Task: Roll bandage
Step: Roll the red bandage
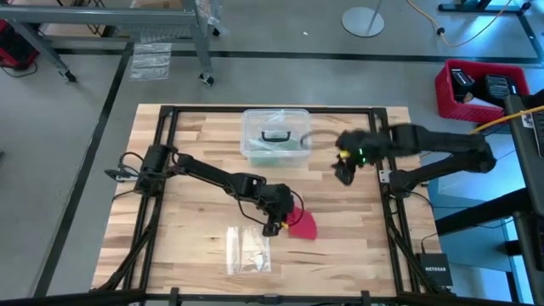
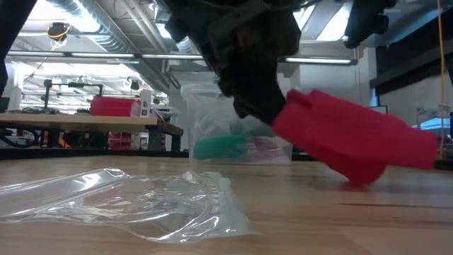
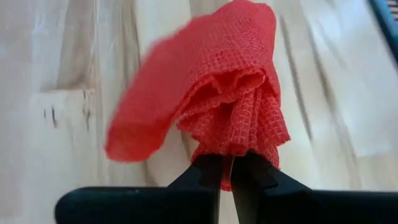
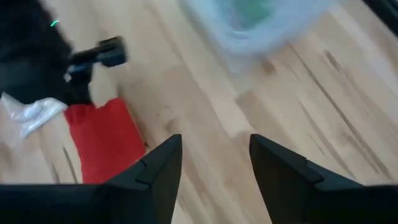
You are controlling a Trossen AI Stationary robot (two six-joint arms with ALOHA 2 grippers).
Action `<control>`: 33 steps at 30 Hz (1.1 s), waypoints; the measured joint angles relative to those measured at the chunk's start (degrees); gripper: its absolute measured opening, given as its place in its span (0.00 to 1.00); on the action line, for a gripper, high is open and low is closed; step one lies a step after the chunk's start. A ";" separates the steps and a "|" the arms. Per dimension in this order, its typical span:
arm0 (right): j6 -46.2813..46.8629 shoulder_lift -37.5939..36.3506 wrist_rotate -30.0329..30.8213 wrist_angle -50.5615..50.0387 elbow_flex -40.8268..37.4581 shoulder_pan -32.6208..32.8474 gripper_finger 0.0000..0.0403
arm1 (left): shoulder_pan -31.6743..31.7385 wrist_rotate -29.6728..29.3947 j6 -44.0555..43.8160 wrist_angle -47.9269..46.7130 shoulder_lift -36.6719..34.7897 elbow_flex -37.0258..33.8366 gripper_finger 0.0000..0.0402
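The wooden worktop [image 1: 357, 246] carries a clear plastic box [image 1: 274, 136] with a black handle near the middle of its far edge, and a flat clear plastic bag [image 1: 247, 250] near its front edge. The left gripper [image 1: 280, 219] sits just beside that bag, its fingers [image 3: 205, 177] pressed together and pinching one bunched end of the red bandage [image 1: 303, 223], which droops from it down to the wood. The right gripper [image 1: 344, 166] hangs beside the box toward the right edge, fingers [image 4: 273, 168] spread and holding nothing.
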 joint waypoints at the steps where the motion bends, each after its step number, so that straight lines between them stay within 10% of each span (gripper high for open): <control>1: 0.76 -0.69 2.56 2.05 -1.42 3.08 0.48 | 0.36 0.02 0.41 0.56 -0.59 -0.03 0.03; 11: 0.98 -2.35 24.20 24.34 -18.74 29.77 0.48 | 3.69 -6.30 5.99 7.49 -2.97 -0.05 0.03; 17: 5.94 1.09 16.67 28.53 -23.10 31.71 0.48 | 3.65 -7.58 8.10 9.53 -2.97 -0.04 0.03; 33: 0.68 9.73 26.37 30.07 -23.14 34.69 0.38 | 3.69 -7.63 6.00 9.22 -2.95 0.00 0.03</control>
